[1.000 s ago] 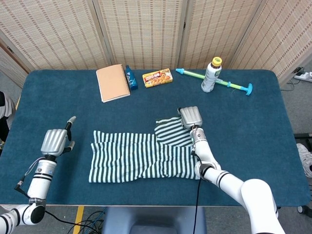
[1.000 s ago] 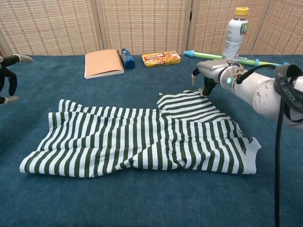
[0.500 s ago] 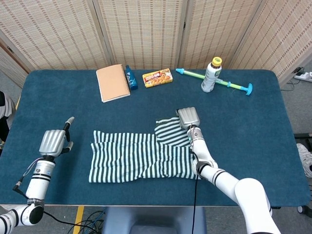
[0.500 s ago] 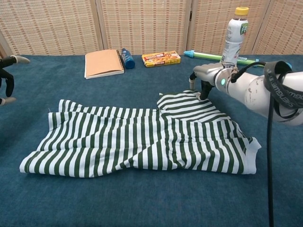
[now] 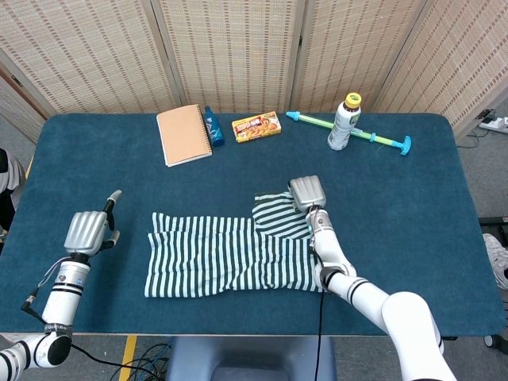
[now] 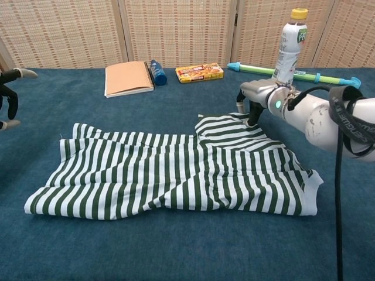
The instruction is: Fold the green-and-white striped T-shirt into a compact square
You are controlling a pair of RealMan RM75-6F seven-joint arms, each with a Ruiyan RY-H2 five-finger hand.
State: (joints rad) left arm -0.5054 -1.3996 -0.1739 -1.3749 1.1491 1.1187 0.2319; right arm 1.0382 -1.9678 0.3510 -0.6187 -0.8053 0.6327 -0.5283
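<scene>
The green-and-white striped T-shirt (image 5: 222, 254) (image 6: 176, 175) lies flat and partly folded across the near middle of the blue table (image 5: 413, 206). One sleeve (image 5: 278, 214) (image 6: 231, 132) sticks out toward the far side. My right hand (image 5: 306, 193) (image 6: 258, 96) hangs over that sleeve's far edge, and its fingertips (image 6: 253, 117) point down and touch the cloth. I cannot see whether they pinch it. My left hand (image 5: 89, 230) (image 6: 7, 96) hovers left of the shirt, apart from it, with its fingers spread and nothing in it.
Along the far edge lie a tan notebook (image 5: 184, 134) (image 6: 126, 78), a small blue item (image 5: 213, 125), a yellow box (image 5: 256, 126) (image 6: 200, 72), a bottle (image 5: 344, 123) (image 6: 290, 44) and a green-blue toy stick (image 5: 373, 136). Wicker screens stand behind the table.
My right hand has sunk slightly onto the sleeve's far edge. The shirt and my left hand have barely moved.
</scene>
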